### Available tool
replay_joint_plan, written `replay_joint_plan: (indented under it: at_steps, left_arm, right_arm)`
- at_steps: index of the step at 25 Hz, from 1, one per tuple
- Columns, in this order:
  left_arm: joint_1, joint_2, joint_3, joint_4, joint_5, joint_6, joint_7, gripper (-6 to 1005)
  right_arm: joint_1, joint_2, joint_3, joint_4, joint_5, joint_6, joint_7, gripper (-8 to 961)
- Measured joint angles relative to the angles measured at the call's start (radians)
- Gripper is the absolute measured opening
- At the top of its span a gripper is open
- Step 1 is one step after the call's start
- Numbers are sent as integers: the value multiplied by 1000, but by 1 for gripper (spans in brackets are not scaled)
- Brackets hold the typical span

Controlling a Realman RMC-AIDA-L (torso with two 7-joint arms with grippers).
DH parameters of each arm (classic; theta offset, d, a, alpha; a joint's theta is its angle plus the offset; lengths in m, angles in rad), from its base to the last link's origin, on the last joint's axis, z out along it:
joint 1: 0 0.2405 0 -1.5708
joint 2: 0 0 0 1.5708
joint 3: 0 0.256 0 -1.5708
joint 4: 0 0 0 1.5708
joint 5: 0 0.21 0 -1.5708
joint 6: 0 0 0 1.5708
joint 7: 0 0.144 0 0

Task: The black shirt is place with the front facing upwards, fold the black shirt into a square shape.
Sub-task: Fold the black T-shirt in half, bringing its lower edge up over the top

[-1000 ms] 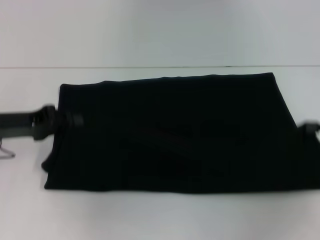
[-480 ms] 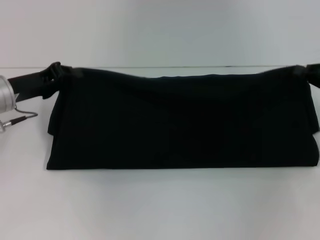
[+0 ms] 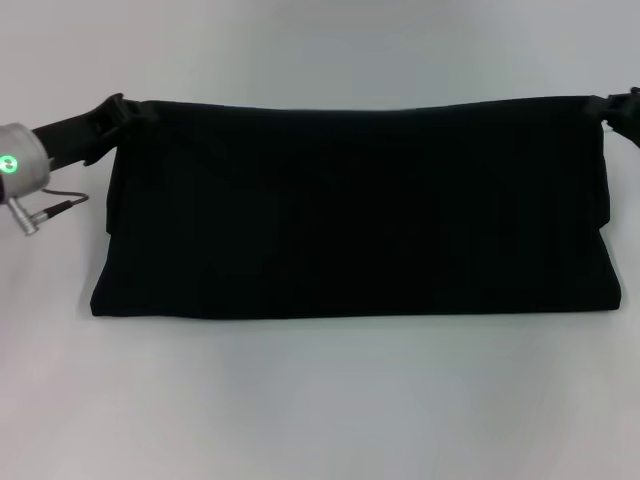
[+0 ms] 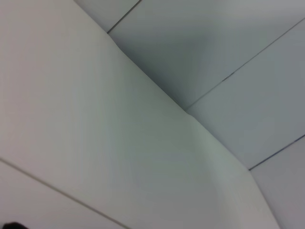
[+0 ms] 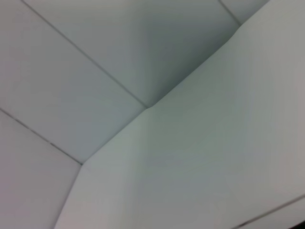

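The black shirt (image 3: 355, 210) hangs as a limp, light sheet, its lower fold resting on the white table (image 3: 320, 400) below both grippers. The left gripper (image 3: 112, 115) and right gripper (image 3: 612, 108) pinch its far top corners, the sensible places to hold such soft cloth.

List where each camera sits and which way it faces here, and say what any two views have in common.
Head view: on the robot's head, looking forward and down at the black shirt on the white table; left end effector and right end effector at the shirt's far corners.
Left wrist view: on the left wrist, facing pale panels with seams; no shirt; none of the arm identifiable.
Right wrist view: on the right wrist, facing similar pale panels; none of the arm shows.
Shared: both wrist views show only seamed panels.
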Motion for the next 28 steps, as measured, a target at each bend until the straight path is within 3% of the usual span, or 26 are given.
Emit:
replay_joint_plan:
  at_steps: [12, 16, 22, 25, 28]
  left_arm:
    - [-56, -88, 1, -5, -10, -231, 112, 91]
    - [-71, -103, 2, -31, -23, -314, 126, 94]
    - [-82, -106, 3, -86, -102, -389, 232, 98]
    - [-78, -110, 3, -97, -169, -401, 285, 100]
    - [-76, -110, 3, -103, -194, -402, 300, 187]
  right_arm:
    - [81, 84, -17, 26, 2, 285, -162, 51]
    - [105, 113, -28, 33, 2, 405, -216, 54]
    - [125, 117, -29, 65, 54, 498, -294, 57]
    - [123, 117, -29, 78, 118, 513, -346, 155]
    - [118, 117, -30, 84, 141, 513, -363, 253]
